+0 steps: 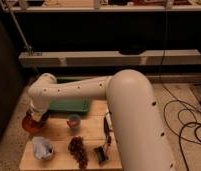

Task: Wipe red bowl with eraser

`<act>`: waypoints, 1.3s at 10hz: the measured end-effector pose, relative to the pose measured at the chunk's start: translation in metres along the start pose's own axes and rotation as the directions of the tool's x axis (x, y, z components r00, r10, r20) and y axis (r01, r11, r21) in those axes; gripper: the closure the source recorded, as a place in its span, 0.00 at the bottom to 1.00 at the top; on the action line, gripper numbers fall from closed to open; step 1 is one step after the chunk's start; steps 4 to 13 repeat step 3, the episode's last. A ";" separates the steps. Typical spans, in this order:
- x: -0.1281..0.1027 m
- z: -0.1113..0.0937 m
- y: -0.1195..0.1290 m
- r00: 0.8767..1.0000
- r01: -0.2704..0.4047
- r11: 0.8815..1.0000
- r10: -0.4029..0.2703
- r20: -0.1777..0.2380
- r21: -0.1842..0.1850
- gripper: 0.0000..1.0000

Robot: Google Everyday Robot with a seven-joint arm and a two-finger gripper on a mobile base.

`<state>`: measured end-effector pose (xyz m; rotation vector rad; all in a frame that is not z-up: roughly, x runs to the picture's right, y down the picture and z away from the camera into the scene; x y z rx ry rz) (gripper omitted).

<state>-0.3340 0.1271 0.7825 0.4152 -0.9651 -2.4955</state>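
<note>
The gripper (35,116) hangs low at the left edge of the wooden table (59,131), right over the red bowl (30,123). Whether it touches the bowl cannot be told, and the arm's white wrist hides the fingers. No eraser can be made out. Only the bowl's left and front rim show; the rest is under the wrist. Just behind the bowl lies a green tray (69,105), partly covered by the arm (89,90). Right of the bowl stands a small bluish cup (73,121). In front of the bowl sit a pale dish (43,148), a dark reddish cluster (78,150) and a small dark thing (100,154), too blurred to name.
</note>
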 end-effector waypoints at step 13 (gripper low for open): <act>0.013 0.013 0.009 0.999 -0.003 1.000 0.004 -0.043 0.026 1.00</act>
